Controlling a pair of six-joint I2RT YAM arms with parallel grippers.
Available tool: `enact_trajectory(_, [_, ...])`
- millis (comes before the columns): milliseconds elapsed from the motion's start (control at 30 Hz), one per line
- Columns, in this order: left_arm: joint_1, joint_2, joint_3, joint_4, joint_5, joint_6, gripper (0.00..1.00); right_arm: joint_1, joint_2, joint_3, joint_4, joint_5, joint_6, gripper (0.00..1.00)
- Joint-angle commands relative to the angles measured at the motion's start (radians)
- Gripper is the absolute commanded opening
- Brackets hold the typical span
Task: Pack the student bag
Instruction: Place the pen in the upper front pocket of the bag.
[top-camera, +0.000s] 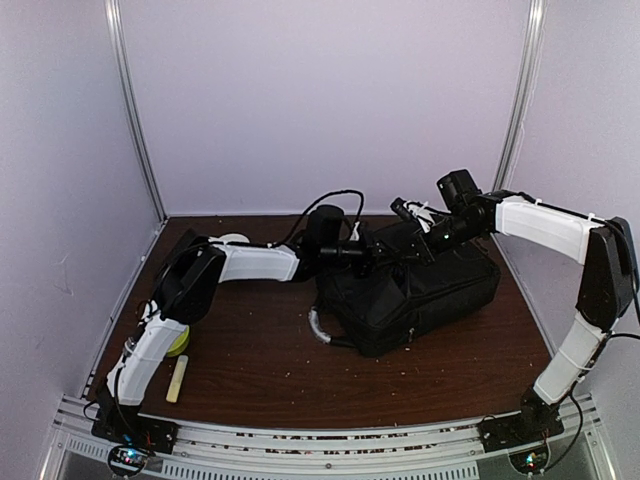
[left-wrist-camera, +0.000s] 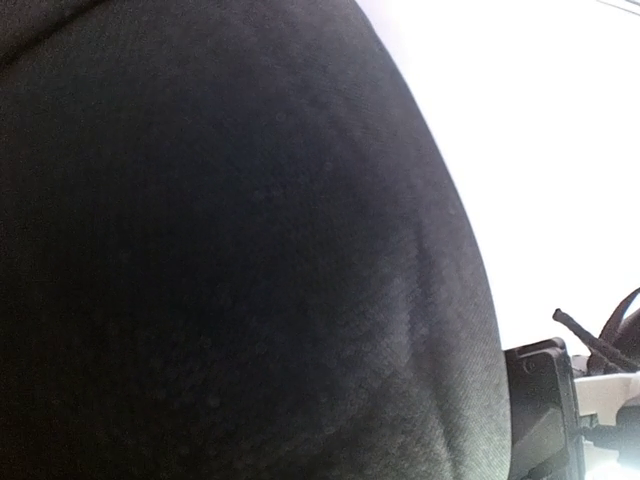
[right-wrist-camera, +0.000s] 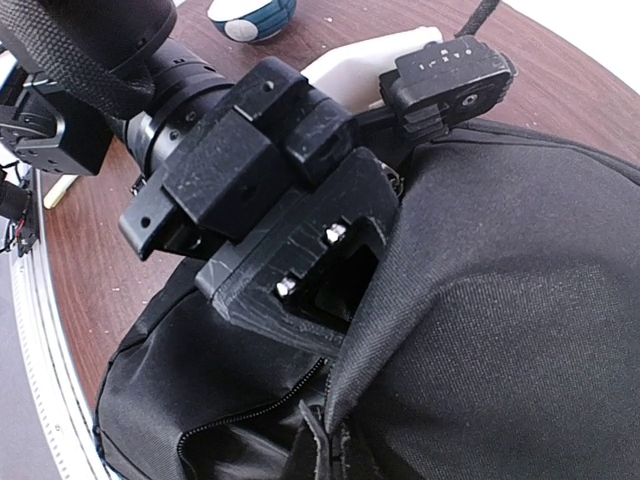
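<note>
The table (top-camera: 270, 350) carries the bag (top-camera: 450, 290), at the left gripper (top-camera: 378, 252). A cream stick (top-camera: 177, 380) lies well to the gripper's left.

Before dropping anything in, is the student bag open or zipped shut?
Open: the student bag has a parted zipper, left claw tucked under its lifted flap.

Soft, even light filled the overhead view, tinting the walls (top-camera: 330, 100) lavender and leaving only faint shadows on the counter (top-camera: 260, 370). The left wrist picture was mostly dark, blurred cloth of the student bag (left-wrist-camera: 200, 250), right against the lens. Beyond it, white glare washed most things out. The right wrist picture was sharp around the left hand (right-wrist-camera: 405, 145), with dull highlights on scratched plastic.
</note>
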Motion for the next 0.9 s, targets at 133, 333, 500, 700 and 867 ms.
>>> enact_trajectory(133, [-0.032,-0.009,-0.041,0.174,-0.056,-0.033,0.18,0.033,0.025,0.030,-0.030,-0.095,-0.064,0.00])
enact_trajectory(333, [-0.025,-0.138,-0.129,0.064,-0.067,0.107,0.33,0.034,0.058,0.034,-0.060,-0.100,-0.077,0.00])
enact_trajectory(500, [-0.020,-0.236,-0.204,-0.029,-0.117,0.185,0.34,0.034,0.045,0.037,-0.052,-0.097,-0.073,0.00])
enact_trajectory(700, [-0.021,-0.324,-0.222,-0.219,-0.168,0.306,0.34,0.032,0.026,0.039,-0.053,-0.101,-0.067,0.00])
enact_trajectory(867, [-0.031,-0.372,-0.237,-0.322,-0.176,0.379,0.34,0.032,0.007,0.046,-0.046,-0.103,-0.057,0.00])
